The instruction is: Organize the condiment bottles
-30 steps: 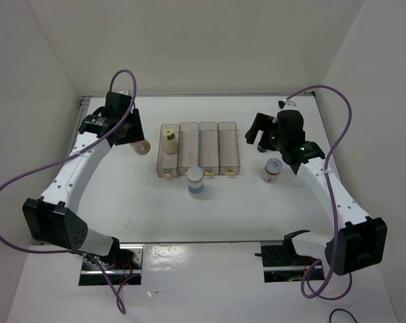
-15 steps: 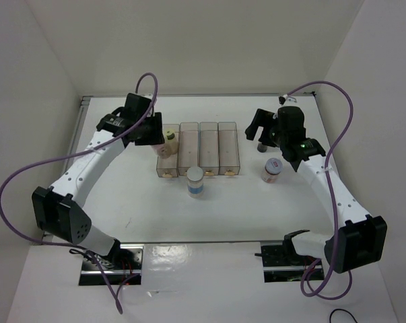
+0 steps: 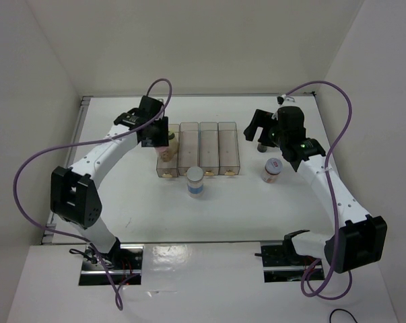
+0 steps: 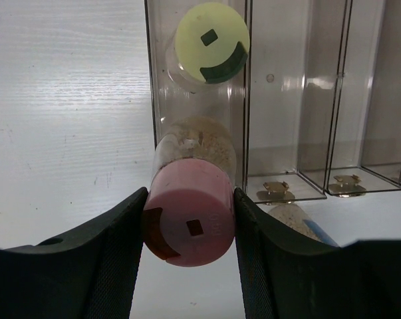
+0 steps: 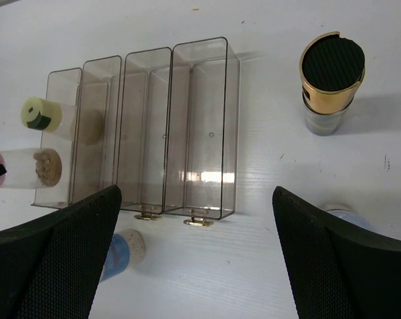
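Lowering the pink-capped jar, clamped between the left fingers over the near end of the leftmost bin, should go straight down, upright, clear of the yellow-green-capped jar already inside; the right fingers gape wide, empty. Count: five jars (one binned, one held, three on the tabletop) and four bins

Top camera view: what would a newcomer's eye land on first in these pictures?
The left gripper draws the eye first, its jaws clamped on the pink-capped jar at the near end of the leftmost clear bin. The yellow-green-capped jar already stands in that bin. On the right, the right gripper hangs open near the slim dark-capped jar, which stands upright beside the bins.
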`<state>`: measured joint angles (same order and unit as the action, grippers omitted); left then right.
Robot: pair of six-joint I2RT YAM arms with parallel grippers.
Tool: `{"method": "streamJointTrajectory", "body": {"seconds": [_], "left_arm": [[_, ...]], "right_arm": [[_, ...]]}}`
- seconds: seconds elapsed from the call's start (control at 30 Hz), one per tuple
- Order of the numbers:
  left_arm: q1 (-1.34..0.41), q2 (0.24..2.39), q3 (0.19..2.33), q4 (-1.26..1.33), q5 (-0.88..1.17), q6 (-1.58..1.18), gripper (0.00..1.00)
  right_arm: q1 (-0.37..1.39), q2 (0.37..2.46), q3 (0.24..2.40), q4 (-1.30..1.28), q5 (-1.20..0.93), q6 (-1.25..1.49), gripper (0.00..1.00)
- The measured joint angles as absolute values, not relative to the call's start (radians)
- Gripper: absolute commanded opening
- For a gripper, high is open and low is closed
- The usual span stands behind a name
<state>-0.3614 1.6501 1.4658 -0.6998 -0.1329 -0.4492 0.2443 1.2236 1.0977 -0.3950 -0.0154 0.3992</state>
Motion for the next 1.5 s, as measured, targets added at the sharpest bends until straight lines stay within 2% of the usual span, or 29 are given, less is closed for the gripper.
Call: {"method": "streamJointTrajectory", "body": {"seconds": [0.23,0.77,0.83,0.87,0.97,1.0,1.07,1.2,1.37,1.5], "left_arm": [[-0.386,1.73,1.466,-0.679,-0.166,-0.447,0.37],[-0.432,1.819,1.478,-0.676,-0.257,-0.421,0.51],[-0.436,1.82,1.48,-0.675,-0.265,-0.42,0.54],[-0.436,1.82,1.48,-0.675,-0.266,-0.42,0.62],[-0.443,1.82,1.481,-0.679,-0.27,-0.415,0.77],[-0.444,1.82,1.485,-0.68,-0.272,-0.416,0.88],[-0.445,1.82,1.495,-0.68,-0.272,-0.419,0.93],[-0.447,1.813,1.533,-0.694,-0.266,-0.418,0.99],[-0.459,1.757,1.635,-0.737,-0.247,-0.415,0.99],[-0.472,1.64,1.663,-0.738,-0.148,-0.369,0.99]], "right_arm": [[0.244,1.224,1.098,-0.395,-0.014,0.399,0.98],[0.244,1.243,1.098,-0.392,-0.014,0.399,0.98],[0.244,1.25,1.098,-0.392,-0.014,0.4,0.98],[0.244,1.254,1.098,-0.392,-0.015,0.399,0.98],[0.244,1.26,1.098,-0.392,-0.015,0.399,0.98],[0.244,1.261,1.098,-0.392,-0.015,0.399,0.98],[0.244,1.261,1.098,-0.393,-0.015,0.399,0.98],[0.244,1.261,1.098,-0.393,-0.015,0.399,0.98],[0.244,1.259,1.098,-0.393,-0.015,0.399,0.98],[0.244,1.252,1.097,-0.395,-0.015,0.392,0.98]]}}
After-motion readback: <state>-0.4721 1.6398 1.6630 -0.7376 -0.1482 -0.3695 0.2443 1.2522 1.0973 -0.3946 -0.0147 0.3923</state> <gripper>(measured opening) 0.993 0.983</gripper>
